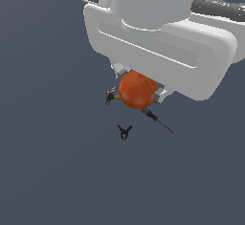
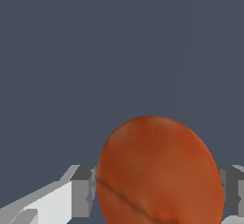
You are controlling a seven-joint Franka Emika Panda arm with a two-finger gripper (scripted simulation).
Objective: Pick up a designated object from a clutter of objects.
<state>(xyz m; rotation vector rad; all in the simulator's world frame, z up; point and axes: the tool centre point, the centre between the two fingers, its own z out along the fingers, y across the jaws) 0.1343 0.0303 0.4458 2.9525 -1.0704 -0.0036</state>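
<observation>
Dark grey-blue floor lies below; the white gripper [image 1: 139, 94] clamps the bumpy orange-red ball [image 1: 138, 90], apparently lifted, the pick nearly complete.

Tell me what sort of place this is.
Likely a bare simulated workspace: a flat grey surface, with only a hammer, screwdriver and clamp near the ball in the gripper.

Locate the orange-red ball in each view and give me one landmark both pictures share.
Exterior view: the orange-red ball sits near the picture's centre, just under the white claw, hiding part of the hammer.
Wrist view: the ball fills the lower middle, pressed between the fingers.
Shared landmark: the grey claw fingers flanking the ball on both sides.
</observation>
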